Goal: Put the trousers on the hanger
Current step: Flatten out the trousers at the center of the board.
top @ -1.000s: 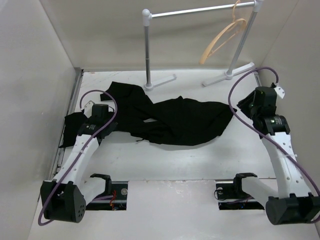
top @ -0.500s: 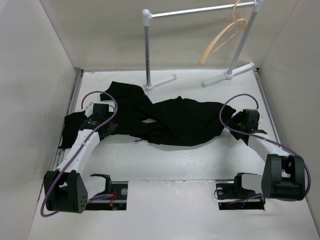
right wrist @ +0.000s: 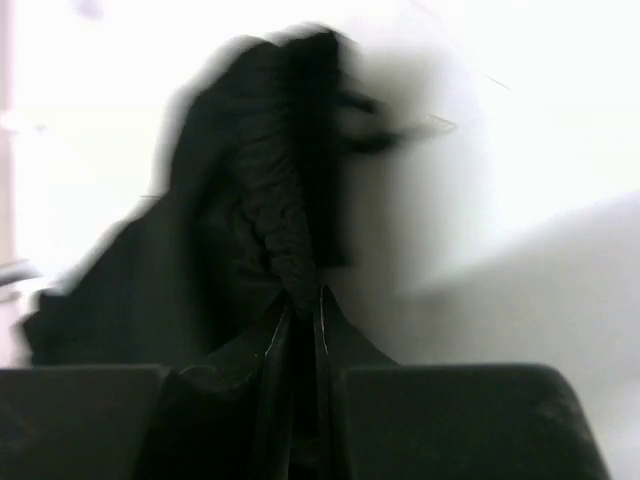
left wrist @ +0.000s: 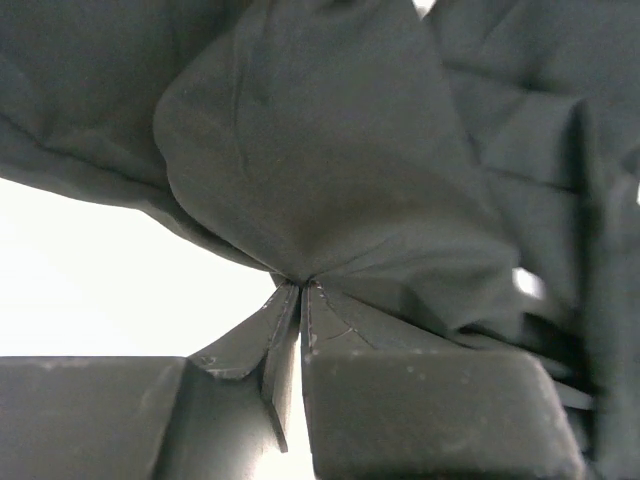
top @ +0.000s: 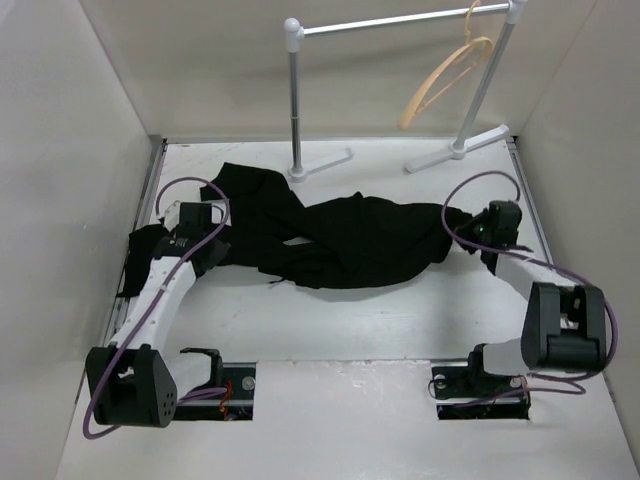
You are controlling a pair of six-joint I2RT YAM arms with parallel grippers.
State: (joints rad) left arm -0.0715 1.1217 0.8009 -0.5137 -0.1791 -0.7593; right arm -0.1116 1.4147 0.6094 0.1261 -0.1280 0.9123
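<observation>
The black trousers point(top: 340, 240) lie crumpled across the middle of the white table, stretching from the left side to the right. My left gripper point(top: 205, 240) is shut on a fold of the trousers point(left wrist: 330, 170) at their left end. My right gripper point(top: 472, 232) is low at the trousers' right end and shut on a bunched edge of the fabric point(right wrist: 285, 230). The tan hanger point(top: 445, 80) hangs by its hook from the white rack's bar at the far right, clear of both grippers.
The white tubular rack point(top: 295, 100) stands at the back, its two feet on the table behind the trousers. Pale walls close in the left, right and back sides. Purple cables loop over both arms.
My right arm has folded down and moved from the right side in to the trousers' right end, where it has shut on the fabric. My left gripper has barely shifted.
</observation>
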